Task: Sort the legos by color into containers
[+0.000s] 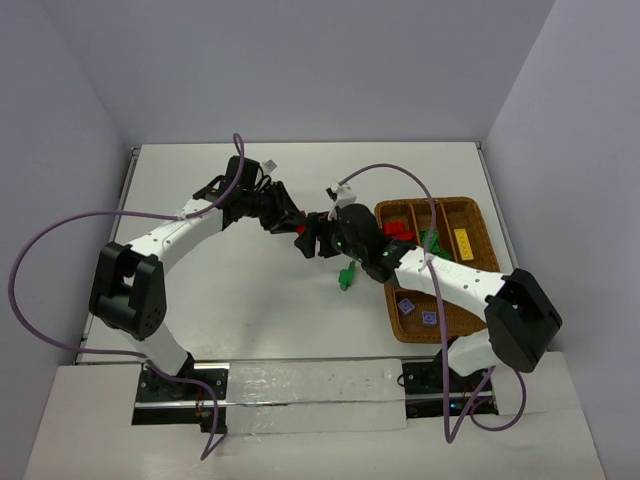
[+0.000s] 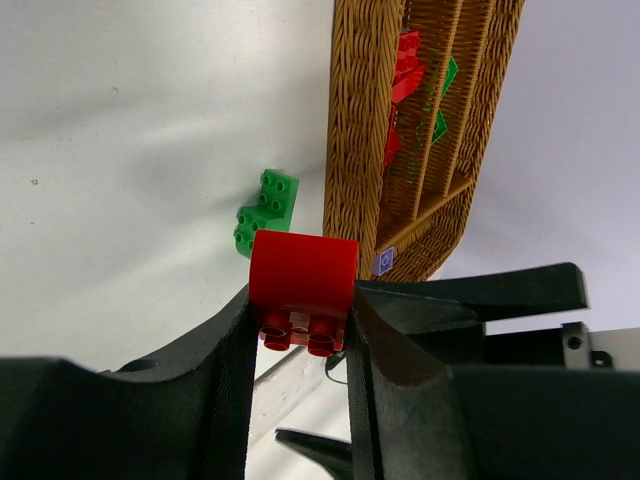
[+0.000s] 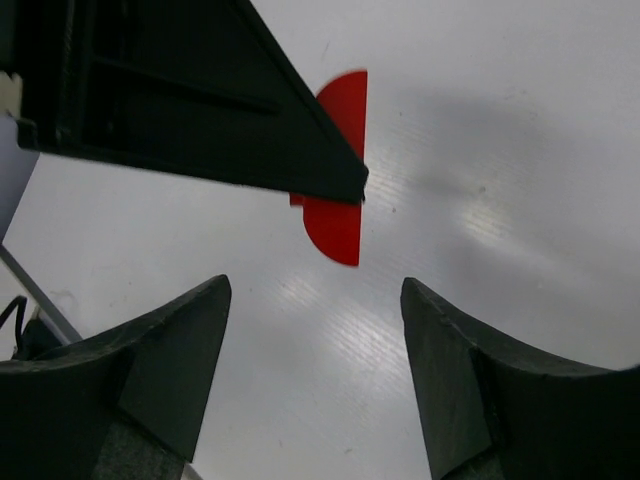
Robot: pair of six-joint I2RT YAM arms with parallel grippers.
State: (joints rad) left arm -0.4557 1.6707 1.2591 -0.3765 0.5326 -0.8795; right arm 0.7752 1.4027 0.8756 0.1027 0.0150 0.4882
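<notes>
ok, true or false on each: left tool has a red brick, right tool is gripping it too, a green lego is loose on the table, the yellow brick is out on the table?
1. The left tool is shut on a red brick. True.
2. The right tool grips that brick too. False: its jaws stand open with nothing between them; the brick is ahead of them.
3. A green lego lies on the table, outside the tray. True.
4. The yellow brick lies on the table. False: it sits in a compartment of the tray.
</notes>
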